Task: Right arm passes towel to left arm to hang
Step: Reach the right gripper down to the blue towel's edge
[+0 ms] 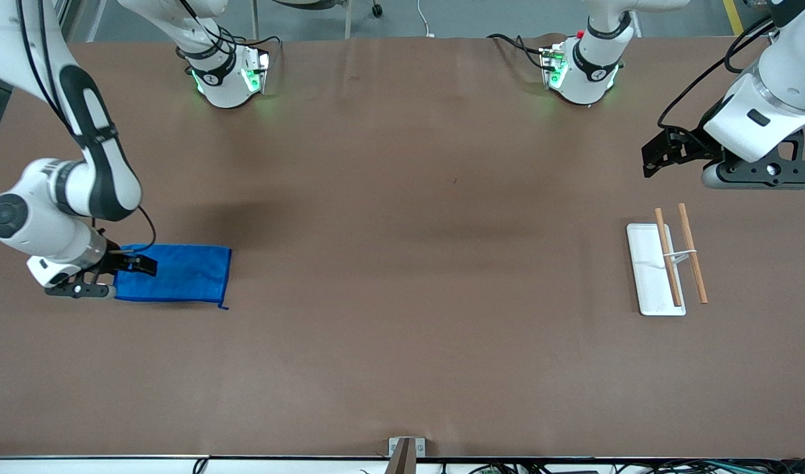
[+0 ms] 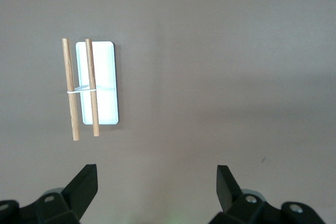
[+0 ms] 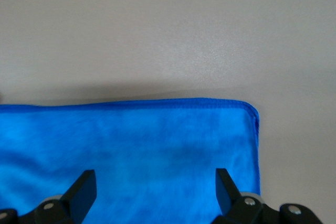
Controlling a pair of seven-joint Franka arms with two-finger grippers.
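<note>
From the front view I saw the towel [image 1: 178, 273] lying flat on the brown worktop [image 1: 402, 263] at the right arm's end, a soft blue rectangle with a small loop at its corner nearest the camera. The right pincer [image 1: 139, 263] sat over the towel's end and hid that edge. The left pincer [image 1: 655, 158] hung over bare worktop at the left arm's end, near a white tray [image 1: 646, 263] crossed by two wooden sticks [image 1: 693, 253].

In the left wrist view the left pincer [image 2: 156, 182] was spread wide, its fingers cut off by the frame edge; the tray [image 2: 105, 77] and sticks [image 2: 69, 87] lay apart from it.

In the right wrist view the right pincer [image 3: 156, 182] gaped open above plush towel [image 3: 131, 150] with a stitched hem and rounded corner.
</note>
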